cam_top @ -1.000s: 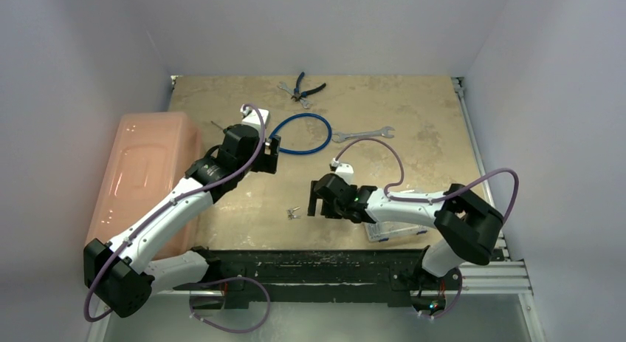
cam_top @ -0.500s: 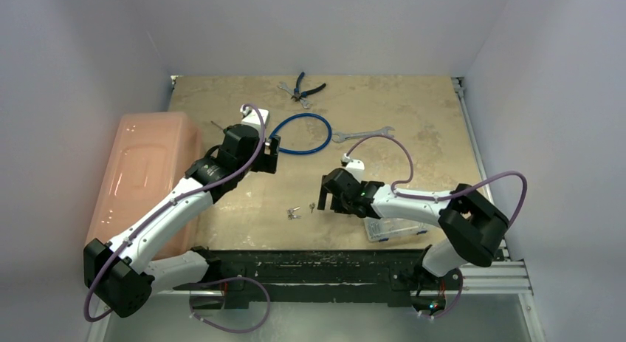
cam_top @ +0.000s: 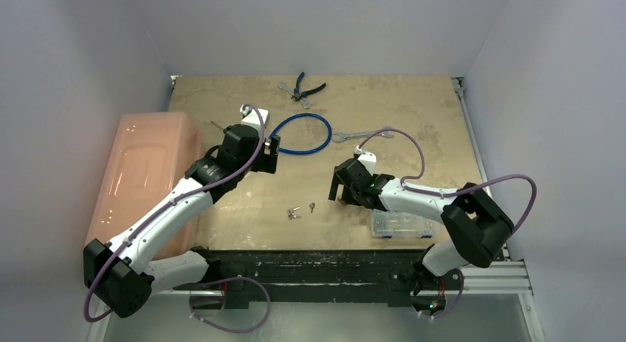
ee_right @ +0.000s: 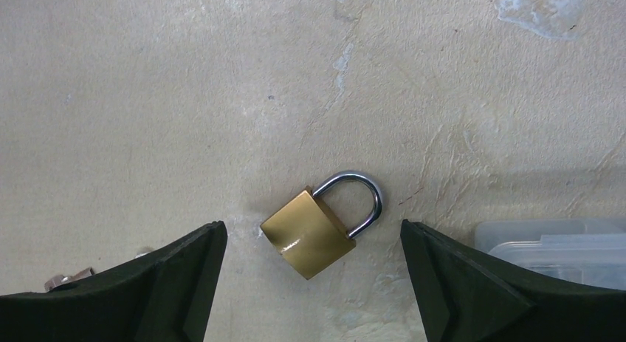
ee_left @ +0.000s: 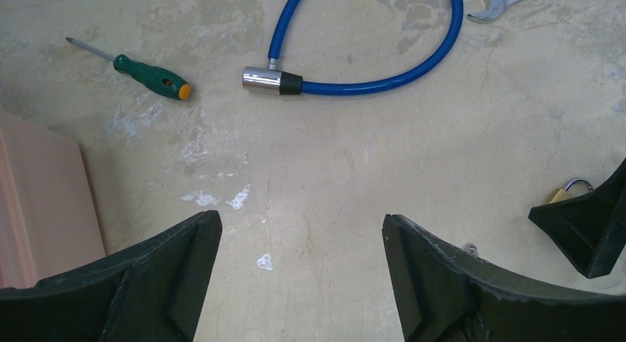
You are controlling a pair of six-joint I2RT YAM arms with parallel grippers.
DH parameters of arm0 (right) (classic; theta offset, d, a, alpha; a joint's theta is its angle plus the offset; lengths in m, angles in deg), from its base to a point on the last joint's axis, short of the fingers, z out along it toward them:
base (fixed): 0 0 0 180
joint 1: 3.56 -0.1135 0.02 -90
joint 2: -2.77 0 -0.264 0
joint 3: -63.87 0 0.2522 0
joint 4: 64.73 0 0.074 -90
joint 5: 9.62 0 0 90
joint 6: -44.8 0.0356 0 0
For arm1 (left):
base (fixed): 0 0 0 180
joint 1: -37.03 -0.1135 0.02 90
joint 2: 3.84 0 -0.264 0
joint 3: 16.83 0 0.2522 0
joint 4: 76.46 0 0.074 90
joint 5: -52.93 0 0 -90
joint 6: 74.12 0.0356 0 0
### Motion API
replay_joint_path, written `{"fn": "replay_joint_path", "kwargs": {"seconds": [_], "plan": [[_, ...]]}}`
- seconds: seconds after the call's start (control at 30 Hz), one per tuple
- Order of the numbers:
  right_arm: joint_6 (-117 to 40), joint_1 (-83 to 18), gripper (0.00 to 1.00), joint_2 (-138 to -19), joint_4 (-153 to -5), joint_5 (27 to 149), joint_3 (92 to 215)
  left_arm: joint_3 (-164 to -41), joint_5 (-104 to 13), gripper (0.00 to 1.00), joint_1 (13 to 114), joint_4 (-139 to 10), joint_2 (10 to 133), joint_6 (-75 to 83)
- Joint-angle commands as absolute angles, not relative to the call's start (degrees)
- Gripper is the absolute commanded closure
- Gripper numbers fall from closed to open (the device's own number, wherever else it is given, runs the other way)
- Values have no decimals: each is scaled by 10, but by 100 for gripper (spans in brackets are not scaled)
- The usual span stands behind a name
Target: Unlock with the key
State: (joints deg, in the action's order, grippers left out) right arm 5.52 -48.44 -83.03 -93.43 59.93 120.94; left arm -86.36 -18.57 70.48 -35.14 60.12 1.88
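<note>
The brass padlock (ee_right: 314, 231) lies flat on the table with its silver shackle closed, right between my right gripper's open fingers. It peeks out behind that gripper in the left wrist view (ee_left: 567, 191). My right gripper (ee_right: 313, 227) (cam_top: 340, 194) is open and empty, hovering over the padlock. Tiny silver keys (cam_top: 311, 207) lie loose on the table just left of it, with one more single key (cam_top: 294, 213) beside them. A key edge (ee_right: 70, 279) shows over the left finger. My left gripper (ee_left: 301, 220) (cam_top: 271, 154) is open and empty above bare table.
A blue cable lock (cam_top: 299, 134) (ee_left: 384, 69) and a silver wrench (cam_top: 362, 134) lie behind the grippers. Pliers (cam_top: 303, 87) lie at the back edge. A green screwdriver (ee_left: 148, 74) lies by the pink bin (cam_top: 144, 172). A clear plastic box (cam_top: 399, 224) (ee_right: 554, 246) sits right of the padlock.
My right gripper has moved right and back, away from the keys, staying open; a key it covered now shows. The left arm has not moved.
</note>
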Motion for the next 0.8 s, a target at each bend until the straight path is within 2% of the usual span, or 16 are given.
{"fn": "replay_joint_path", "kwargs": {"seconds": [0.0,0.2,0.5,0.77], "plan": [[27,-479,1,-823,-950,597,1222,-867,-175,14,704,-357,586,14],[86,-482,1,-838,-1026,593,1269,-868,-173,14,704,-356,584,15],[204,-501,3,-949,-1248,526,1427,-869,-171,14,704,-354,576,15],[245,-501,8,-970,-1282,532,1438,-870,-172,14,704,-354,568,14]]}}
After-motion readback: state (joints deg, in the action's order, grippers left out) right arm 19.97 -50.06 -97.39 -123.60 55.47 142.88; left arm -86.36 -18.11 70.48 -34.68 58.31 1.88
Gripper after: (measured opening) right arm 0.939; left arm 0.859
